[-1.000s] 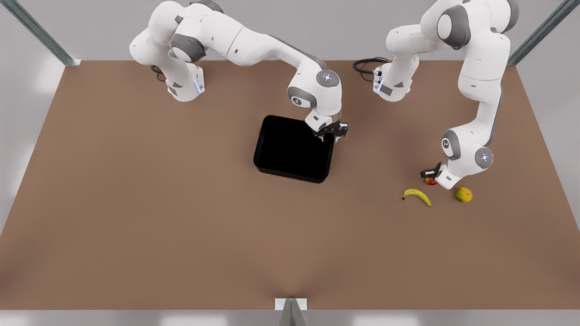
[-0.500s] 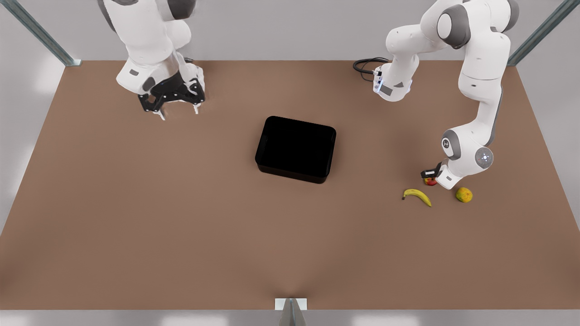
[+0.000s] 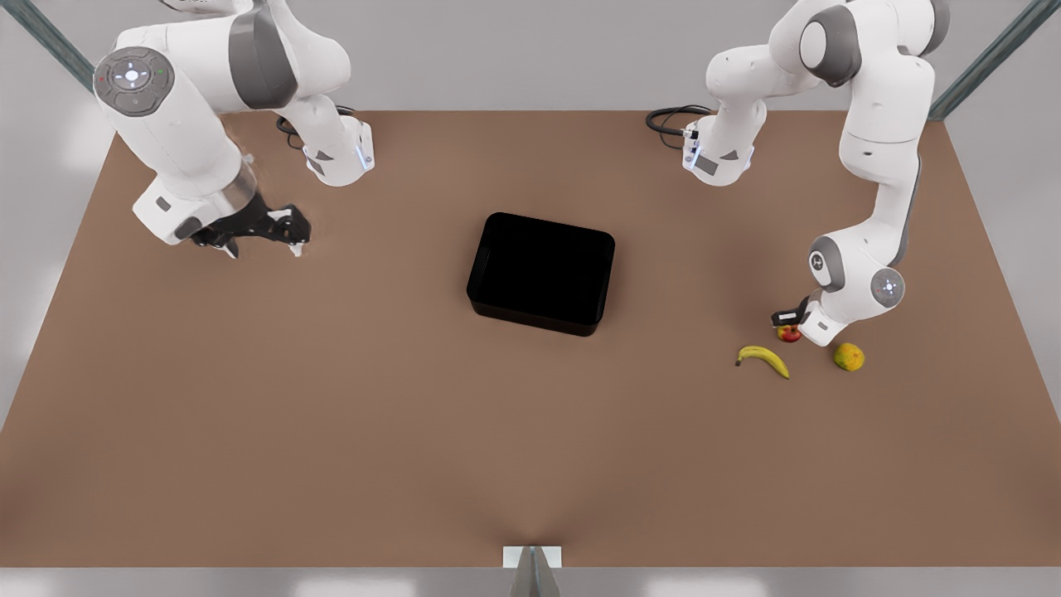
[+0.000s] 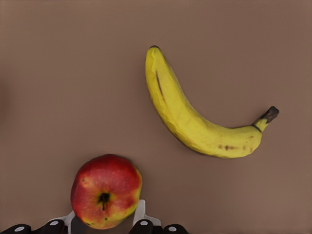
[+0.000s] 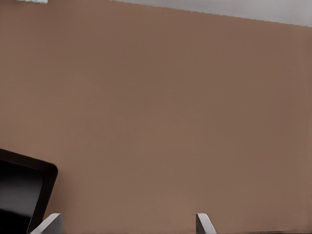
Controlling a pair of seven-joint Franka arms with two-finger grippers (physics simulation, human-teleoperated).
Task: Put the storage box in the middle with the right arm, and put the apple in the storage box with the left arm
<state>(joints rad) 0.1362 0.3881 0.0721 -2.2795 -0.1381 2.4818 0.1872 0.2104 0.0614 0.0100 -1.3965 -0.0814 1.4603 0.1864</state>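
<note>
On the front view's left you see the right end effector (image 3: 264,247) hanging high above the brown counter (image 3: 331,414), well apart from everything else, its fingers (image 5: 52,223) spread wide with nothing between them. Toward the middle of the counter, the storage box (image 3: 540,273) sits flat with its black inside showing; a corner of it shows in the right wrist view (image 5: 22,195). Far over on the front view's right, the left end effector (image 3: 789,325) is low at the counter with the apple (image 3: 788,333) between its fingers (image 4: 140,214), which sit close against the fruit on both sides. The banana (image 3: 763,359) lies just beside the apple, apart from it. A yellow-orange fruit (image 3: 848,356) rests near the arm's far side.
</note>
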